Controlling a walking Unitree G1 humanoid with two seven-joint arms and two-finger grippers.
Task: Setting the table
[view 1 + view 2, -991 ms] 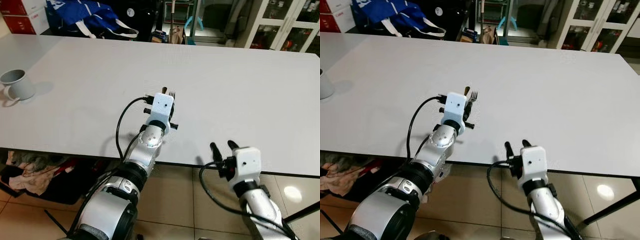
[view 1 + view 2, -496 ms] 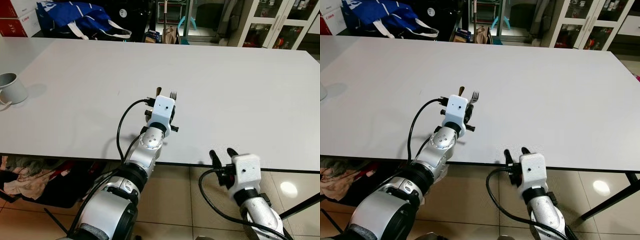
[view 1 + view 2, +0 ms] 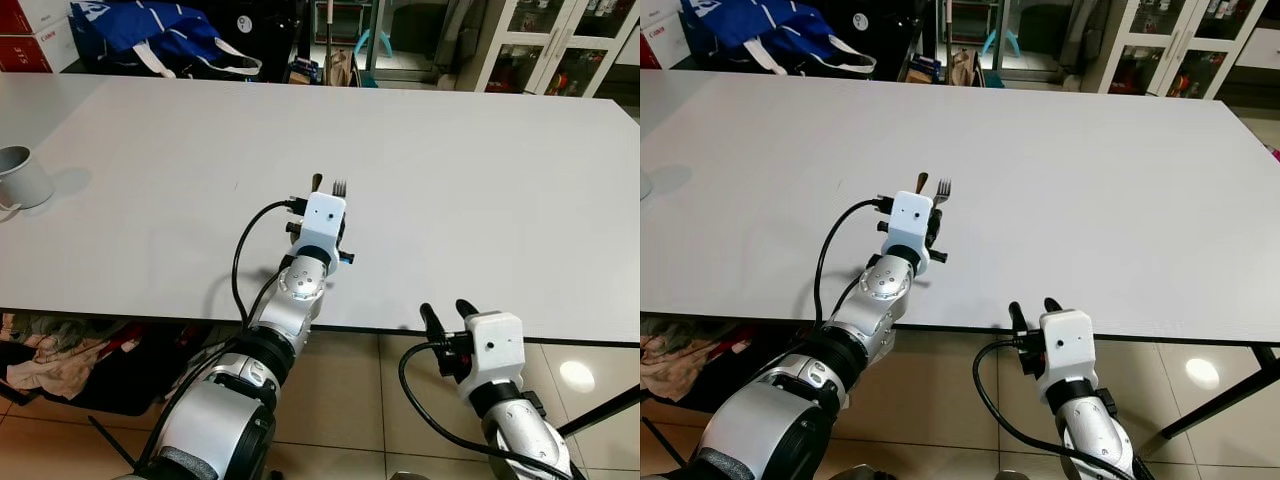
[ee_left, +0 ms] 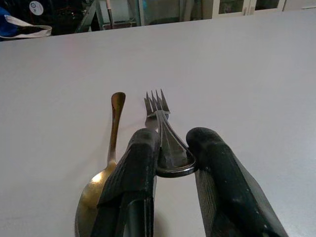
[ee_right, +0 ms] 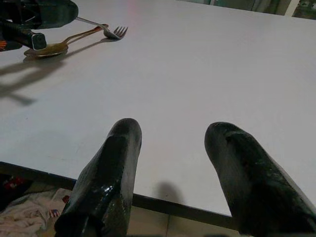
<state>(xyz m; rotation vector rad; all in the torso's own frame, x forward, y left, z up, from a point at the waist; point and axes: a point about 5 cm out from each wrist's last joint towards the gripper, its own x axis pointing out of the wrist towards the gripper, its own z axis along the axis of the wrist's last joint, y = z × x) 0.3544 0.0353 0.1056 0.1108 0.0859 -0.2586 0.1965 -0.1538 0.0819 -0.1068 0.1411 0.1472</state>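
My left gripper (image 3: pixel 330 198) is over the white table (image 3: pixel 480 180), near its front middle, shut on the handle of a silver fork (image 4: pixel 158 106). The fork's tines (image 5: pixel 116 32) rest on the tabletop and point away from me. A brass-coloured spoon (image 4: pixel 109 163) lies flat on the table right beside the fork, on its left, untouched. My right gripper (image 3: pixel 448 313) hangs open just off the table's front edge, fingers (image 5: pixel 108 168) spread with nothing between them. A grey mug (image 3: pixel 22 178) stands at the far left of the table.
Behind the table's far edge are a blue bag (image 3: pixel 160 35), red boxes (image 3: pixel 30 20) and a glass-door cabinet (image 3: pixel 545 40). Crumpled clothes (image 3: pixel 60 350) lie on something black above the tiled floor under the table's left side.
The view has shifted a little. My right gripper has sunk slightly at the table's front edge. The left gripper keeps its hold on the fork in nearly the same spot.
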